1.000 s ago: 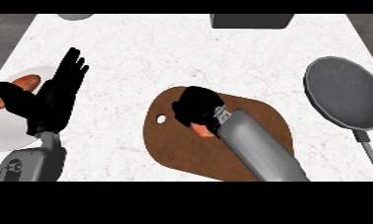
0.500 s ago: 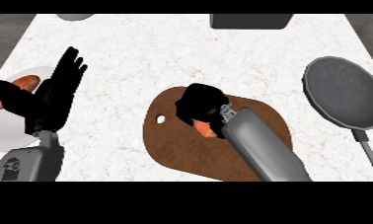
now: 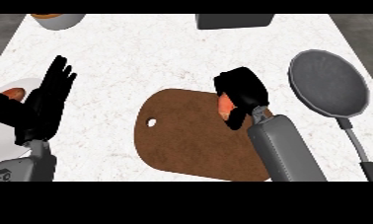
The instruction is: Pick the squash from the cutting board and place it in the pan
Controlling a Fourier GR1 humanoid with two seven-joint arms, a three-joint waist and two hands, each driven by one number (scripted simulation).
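White counter (image 3: pixel 146 55), right hand (image 3: pixel 241 90) gripping squash (image 3: pixel 226 106)

Looks like a kitchen: white marble-ish counter (image 3: pixel 146 55) with a wooden cutting board (image 3: pixel 189 141) near its front edge and a grey pan (image 3: pixel 328 82) at the right edge.

Right hand wrapped round the orange squash at the brown board's edge.
The black right hand (image 3: pixel 241 90) curls over the orange squash (image 3: pixel 226 106) at the two o'clock edge of the brown wooden cutting board (image 3: pixel 189 139). The round grey pan (image 3: pixel 328 82) sits at three o'clock. The left hand (image 3: pixel 47 99) rests open at nine o'clock.
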